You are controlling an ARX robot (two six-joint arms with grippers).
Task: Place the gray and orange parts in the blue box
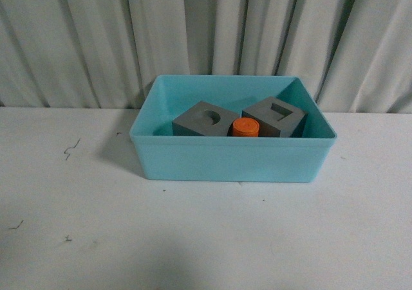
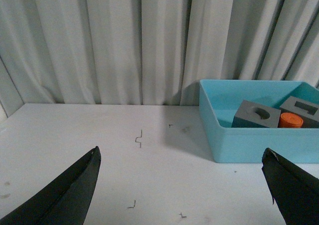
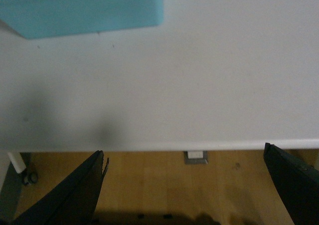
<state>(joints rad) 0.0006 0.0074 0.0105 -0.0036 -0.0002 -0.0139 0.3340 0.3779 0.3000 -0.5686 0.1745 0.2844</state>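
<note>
- Front view: the blue box [image 1: 232,158] sits on the white table [image 1: 193,238], toward its far edge and near the middle of its width, in front of a pale curtain [image 1: 96,39].
- Inside the box, the gray cube with the round recess [image 1: 205,120] lies on the left and the gray cube with the rectangular recess [image 1: 275,117] on the right.
- The orange cylinder [image 1: 245,128] stands between the two cubes, close to the box's near wall and just beside both; whether it touches them I cannot tell.
- Small dark marks [image 1: 71,150] dot the table's left part. Neither arm shows in this view.
- Left wrist view: the left end effector [image 2: 182,190] hangs above bare table [image 2: 149,155], its two dark fingers [image 2: 70,195] spread wide with nothing between them.
- The box [image 2: 259,145] lies well apart from it, holding the round-recess cube [image 2: 256,116], the rectangular-recess cube [image 2: 302,108] and the cylinder [image 2: 290,120]. The curtain [image 2: 124,40] fills the background.
- Right wrist view: the right end effector [image 3: 184,185] hovers over the table's near edge [image 3: 159,146], fingers [image 3: 75,195] spread wide and empty.
- A corner of the box [image 3: 89,10] shows well apart from it on the table; the parts inside are hidden here.
- Beyond the table edge lies a wooden floor [image 3: 149,185] with a small gray plate [image 3: 195,156].
</note>
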